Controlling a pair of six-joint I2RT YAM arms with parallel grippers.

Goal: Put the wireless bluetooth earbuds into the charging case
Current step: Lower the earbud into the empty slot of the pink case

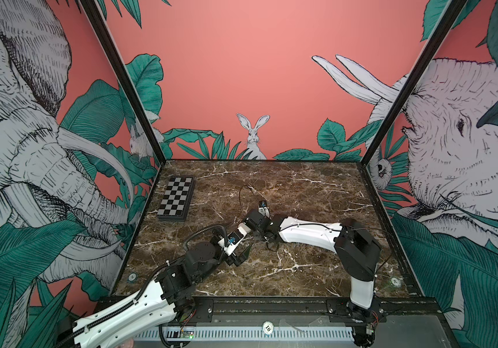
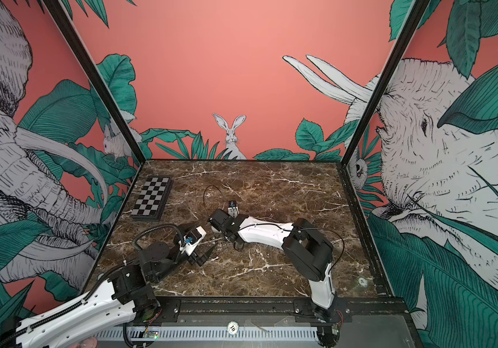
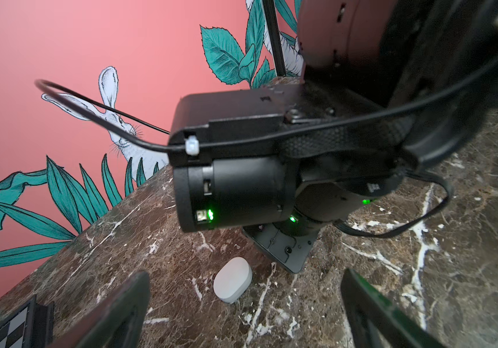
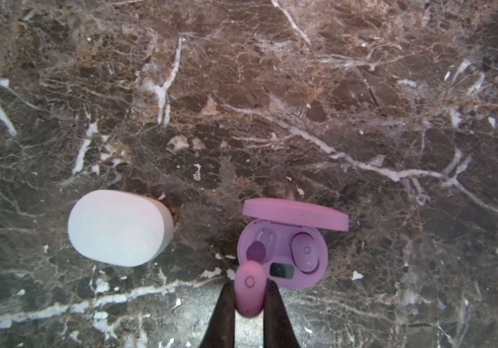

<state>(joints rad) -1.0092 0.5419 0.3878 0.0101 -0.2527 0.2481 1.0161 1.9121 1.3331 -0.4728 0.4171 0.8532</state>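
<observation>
In the right wrist view a lilac charging case lies open on the marble, its lid raised. One lilac earbud sits in one socket; the other socket is empty. My right gripper is shut on a second lilac earbud, held just above the case's near rim by the empty socket. A closed white case lies beside it. My left gripper is open, with the white case lying a little beyond its fingers. The lilac case is hidden, and the white one partly hidden, under the arms in both top views.
A folded chessboard lies at the back left of the marble table. The right arm's wrist hangs close in front of the left wrist camera, with a loose black cable. Patterned walls enclose three sides.
</observation>
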